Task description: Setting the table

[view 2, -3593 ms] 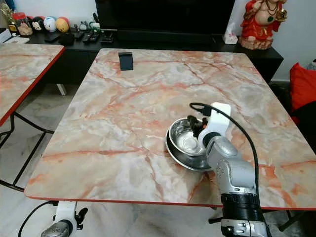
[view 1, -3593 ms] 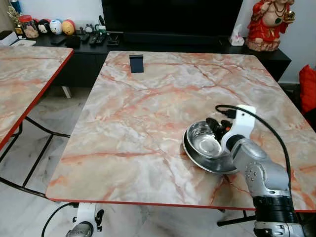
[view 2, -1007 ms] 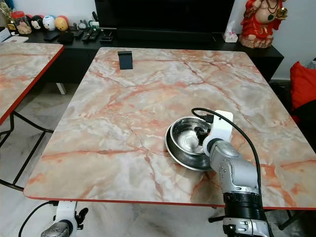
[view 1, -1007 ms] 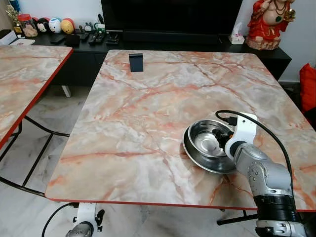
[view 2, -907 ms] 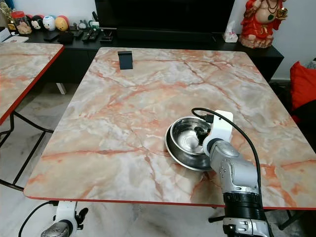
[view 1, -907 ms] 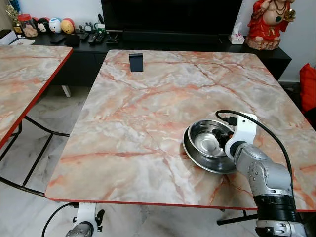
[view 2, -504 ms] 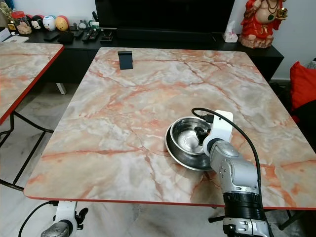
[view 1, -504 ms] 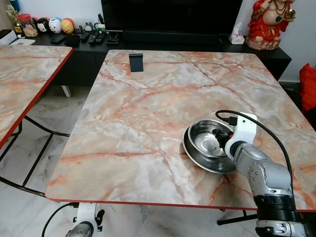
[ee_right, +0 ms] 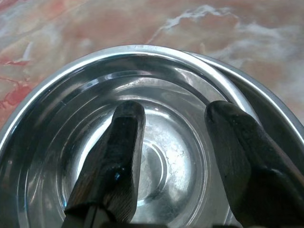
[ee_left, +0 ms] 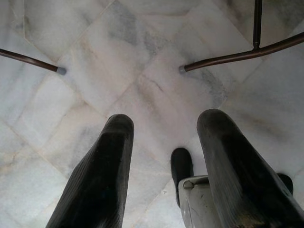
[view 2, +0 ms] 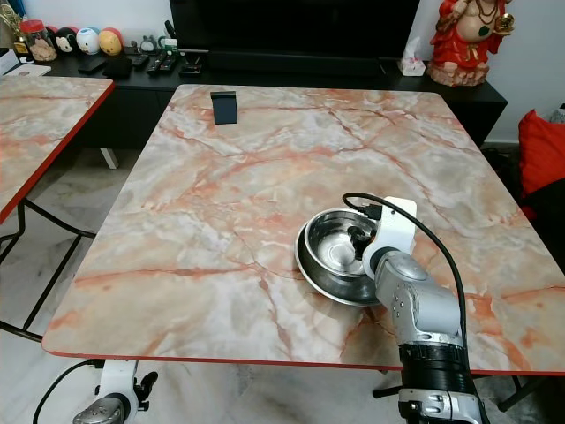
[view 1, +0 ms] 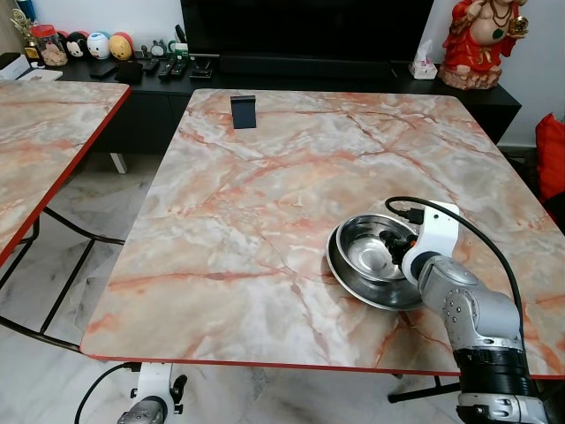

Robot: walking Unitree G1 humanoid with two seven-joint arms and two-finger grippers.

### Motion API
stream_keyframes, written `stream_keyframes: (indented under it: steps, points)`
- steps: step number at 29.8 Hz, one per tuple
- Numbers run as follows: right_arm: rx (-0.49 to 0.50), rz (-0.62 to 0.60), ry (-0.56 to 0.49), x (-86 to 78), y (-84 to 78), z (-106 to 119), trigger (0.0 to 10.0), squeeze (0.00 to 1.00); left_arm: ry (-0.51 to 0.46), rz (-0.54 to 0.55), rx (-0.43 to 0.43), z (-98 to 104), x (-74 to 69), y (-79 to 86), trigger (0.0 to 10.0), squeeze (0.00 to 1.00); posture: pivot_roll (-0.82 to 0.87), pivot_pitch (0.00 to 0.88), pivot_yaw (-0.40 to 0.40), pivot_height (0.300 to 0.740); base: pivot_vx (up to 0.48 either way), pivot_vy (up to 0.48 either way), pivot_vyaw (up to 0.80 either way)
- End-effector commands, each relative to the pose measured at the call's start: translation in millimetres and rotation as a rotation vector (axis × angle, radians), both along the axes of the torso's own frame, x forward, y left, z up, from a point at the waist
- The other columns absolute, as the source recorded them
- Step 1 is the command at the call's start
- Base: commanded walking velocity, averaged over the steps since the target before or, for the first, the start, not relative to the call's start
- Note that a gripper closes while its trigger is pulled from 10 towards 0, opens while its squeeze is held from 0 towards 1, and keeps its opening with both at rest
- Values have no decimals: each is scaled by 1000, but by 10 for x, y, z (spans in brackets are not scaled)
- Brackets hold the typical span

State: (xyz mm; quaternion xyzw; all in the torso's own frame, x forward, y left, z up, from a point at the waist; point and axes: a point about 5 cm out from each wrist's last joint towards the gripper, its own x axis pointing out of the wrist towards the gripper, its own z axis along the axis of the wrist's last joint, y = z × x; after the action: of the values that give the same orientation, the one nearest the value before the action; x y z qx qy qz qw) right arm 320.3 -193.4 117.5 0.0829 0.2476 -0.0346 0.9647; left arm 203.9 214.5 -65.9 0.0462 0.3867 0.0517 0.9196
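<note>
Marble in pink and grey covers the table (view 1: 265, 203), edged in red, with a second table of the same kind (view 1: 44, 141) off to the left. Low at the near left, the left gripper (ee_left: 164, 175) hangs idle over the pale floor tiles, its two black fingers apart and holding nothing.

At the far left of the main table stands a small dark stand (view 1: 244, 111), well apart from everything else. Behind it runs a black cabinet (view 1: 291, 75) with small toys and remotes on it, and a red and gold figurine (view 1: 481, 40) sits at its far right end.

Toward the near right of the table are the steel bowls (view 1: 375, 261), one nested in another and sitting slightly off centre in it. The right gripper (ee_right: 173, 156) reaches down into the inner bowl, its fingers spread, with nothing between them and no clear grip on the rim.

The step in hand looks like handling the bowls: either just set down or about to be separated. The next move calls for the fingers to straddle the inner bowl's rim and close firmly, since polished steel is likely to slip, then lift straight up so the outer bowl stays put.
</note>
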Motion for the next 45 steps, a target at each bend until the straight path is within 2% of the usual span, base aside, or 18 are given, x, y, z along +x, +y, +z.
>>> stream_keyframes:
  steps: [1,9,10,11,12,14,17,19,23,25,29,32,36,45]
  points:
    - [-4,-18,-15,30,-47,48,10000,0,15,8,-13,-22,-28,-12,10000,0,-90,8,-33,740,0,0,0]
    - [-4,-20,-20,33,-46,53,10000,0,16,7,-13,-22,-29,-10,10000,0,-91,5,-33,740,0,0,0]
    - [21,-22,-85,56,-28,109,10000,0,17,7,-12,-21,-28,-7,10000,0,-90,5,-33,740,0,0,0]
    - [21,-22,-85,56,-28,109,10000,0,17,7,-12,-21,-28,-7,10000,0,-90,5,-33,740,0,0,0]
    - [72,-8,-220,90,20,238,10000,0,16,7,-12,-21,-27,-5,10000,0,-90,5,-32,740,0,0,0]
    - [88,4,-305,99,40,313,10000,0,16,6,-12,-20,-27,-5,10000,0,-90,5,-32,740,0,0,0]
    - [53,24,-401,85,59,364,10000,0,17,5,-12,-20,-27,-6,10000,0,-90,5,-32,740,0,0,0]
    - [48,24,-419,68,70,338,10000,0,17,5,-13,-21,-29,-5,10000,0,-86,3,-32,740,0,0,0]
    - [-79,2,-510,18,66,287,10000,0,16,5,-12,-22,-33,0,10000,0,-86,3,-32,740,0,0,0]
    - [-123,-10,-525,-30,74,148,10000,0,16,1,-12,-23,-37,0,10000,0,-81,0,-32,740,0,0,0]
    - [-155,-53,-550,-93,87,16,10000,0,18,-2,-13,-25,-42,3,10000,0,-79,0,-29,740,0,0,0]
    - [-214,-48,-588,-132,146,-7,10000,0,20,-1,-14,-25,-44,11,10000,0,-76,0,-27,740,0,0,0]
    - [-238,-14,-625,-133,238,-22,10000,0,21,2,-12,-25,-46,18,10000,0,-77,0,-27,740,0,0,0]
    - [-178,-64,-659,-35,267,13,10000,0,21,9,-19,-25,-43,17,10000,0,-74,0,-29,740,0,0,0]
